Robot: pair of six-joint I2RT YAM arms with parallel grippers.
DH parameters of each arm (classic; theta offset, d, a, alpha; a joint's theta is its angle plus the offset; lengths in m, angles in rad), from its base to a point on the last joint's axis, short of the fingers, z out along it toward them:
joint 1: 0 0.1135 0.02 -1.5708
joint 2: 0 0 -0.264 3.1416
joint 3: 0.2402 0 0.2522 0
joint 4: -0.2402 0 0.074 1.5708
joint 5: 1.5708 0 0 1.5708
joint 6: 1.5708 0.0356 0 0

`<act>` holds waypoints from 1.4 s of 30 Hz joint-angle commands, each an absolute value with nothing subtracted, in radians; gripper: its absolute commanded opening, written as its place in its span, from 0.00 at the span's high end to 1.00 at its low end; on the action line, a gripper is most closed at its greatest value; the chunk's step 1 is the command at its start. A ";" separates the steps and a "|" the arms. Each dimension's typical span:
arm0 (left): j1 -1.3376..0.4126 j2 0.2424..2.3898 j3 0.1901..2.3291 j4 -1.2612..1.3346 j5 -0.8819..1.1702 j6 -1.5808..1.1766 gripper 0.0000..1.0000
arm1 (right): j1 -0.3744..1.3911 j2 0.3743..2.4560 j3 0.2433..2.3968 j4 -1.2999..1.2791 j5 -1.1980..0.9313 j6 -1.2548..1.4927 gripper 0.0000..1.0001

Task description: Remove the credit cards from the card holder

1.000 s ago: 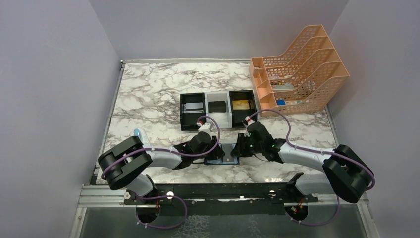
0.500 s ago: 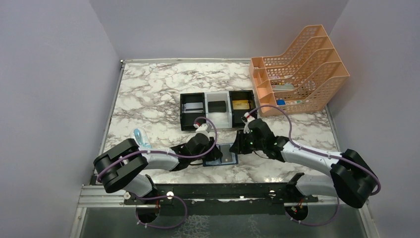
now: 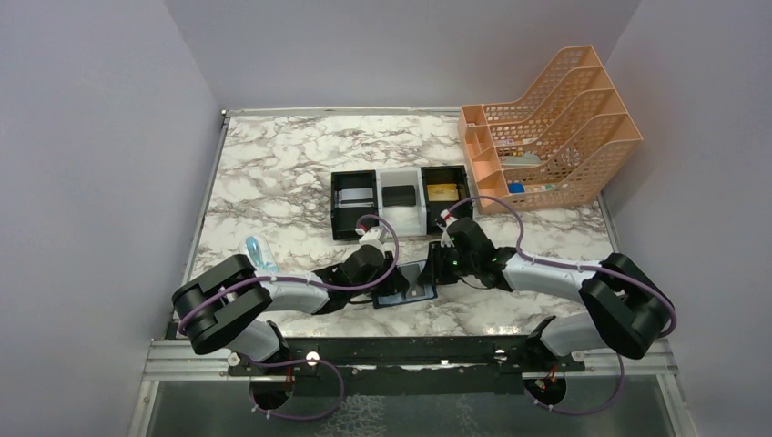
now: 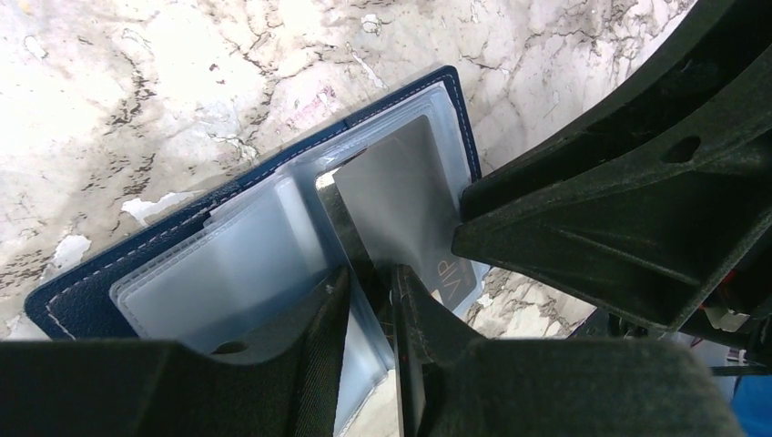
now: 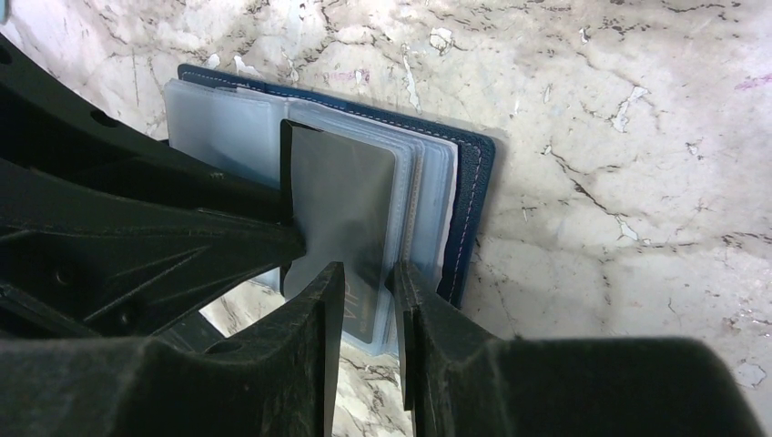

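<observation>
While left jaws pinch the card holder's grey card, right jaws pinch it too.

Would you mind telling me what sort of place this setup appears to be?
Probably a lab robot cell staged as a desk: plain walls box in a marble-patterned table, with a peach file rack and small card trays.
</observation>
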State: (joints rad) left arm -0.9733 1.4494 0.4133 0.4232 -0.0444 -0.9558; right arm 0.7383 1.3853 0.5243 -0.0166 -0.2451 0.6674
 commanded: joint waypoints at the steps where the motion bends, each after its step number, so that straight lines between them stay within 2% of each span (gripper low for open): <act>1: -0.986 1.462 0.395 0.374 -0.073 -0.967 0.75 | 0.744 1.365 0.524 -0.069 -0.198 0.638 0.72; 7: -0.988 1.445 0.379 0.380 -0.101 -0.985 0.87 | 0.744 1.290 0.568 -0.126 -0.183 0.597 0.72; 11: -0.988 1.432 0.377 0.382 -0.104 -0.982 0.91 | 0.743 1.286 0.601 -0.149 -0.210 0.582 0.72; 25: -0.988 1.422 0.367 0.383 -0.100 -0.986 0.91 | 0.744 1.443 0.572 -0.033 -0.326 0.624 0.72; 34: -0.988 1.421 0.367 0.386 -0.089 -0.988 0.82 | 0.744 1.470 0.521 -0.004 -0.272 0.661 0.72; 38: -0.988 1.409 0.351 0.408 -0.101 -1.013 0.84 | 0.743 1.465 0.500 0.008 -0.264 0.680 0.72; 42: -0.988 1.393 0.328 0.439 -0.117 -1.040 0.92 | 0.744 1.462 0.485 0.011 -0.250 0.685 0.72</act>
